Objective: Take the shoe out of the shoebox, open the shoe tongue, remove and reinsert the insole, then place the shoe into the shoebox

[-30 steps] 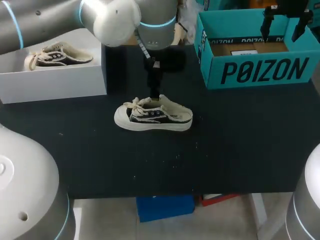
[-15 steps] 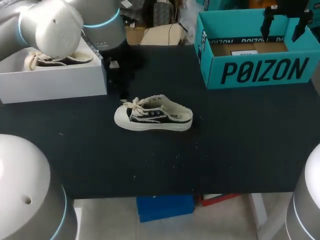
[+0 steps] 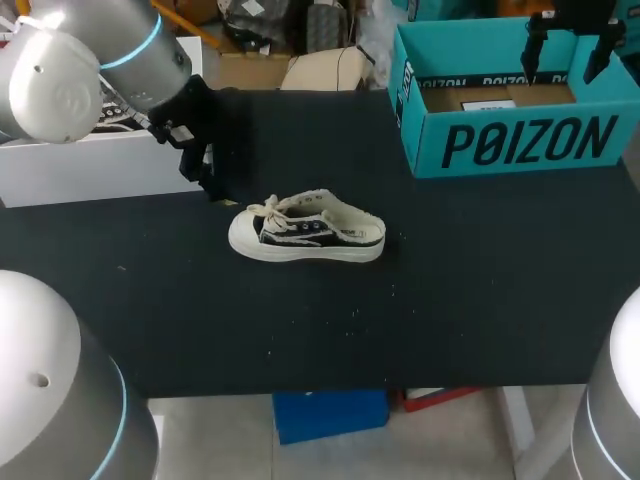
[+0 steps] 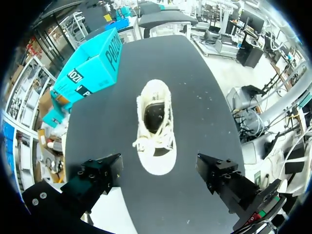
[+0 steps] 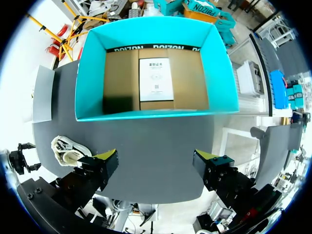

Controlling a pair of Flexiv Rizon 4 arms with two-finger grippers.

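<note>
A small black-and-cream sneaker [image 3: 305, 235] lies alone on the black table [image 3: 470, 290], toe to the left and laces loose. In the left wrist view the sneaker [image 4: 155, 122] is just ahead of my left gripper [image 4: 160, 165], which is open with nothing between its fingers. In the head view that left gripper [image 3: 200, 170] hangs up and left of the shoe, apart from it. The teal shoebox [image 3: 515, 140] stands at the back right. My right gripper [image 3: 567, 50] hovers open above it, and the teal shoebox [image 5: 156, 114] shows a brown cardboard floor with a white sheet.
A white box [image 3: 100, 170] stands at the back left, partly behind my left arm, and what it holds is mostly hidden. In the right wrist view the sneaker [image 5: 68, 148] lies in front of the teal box's near wall.
My left arm has swung left, away from above the sneaker toward the white box. The sneaker and the right arm have not moved.
</note>
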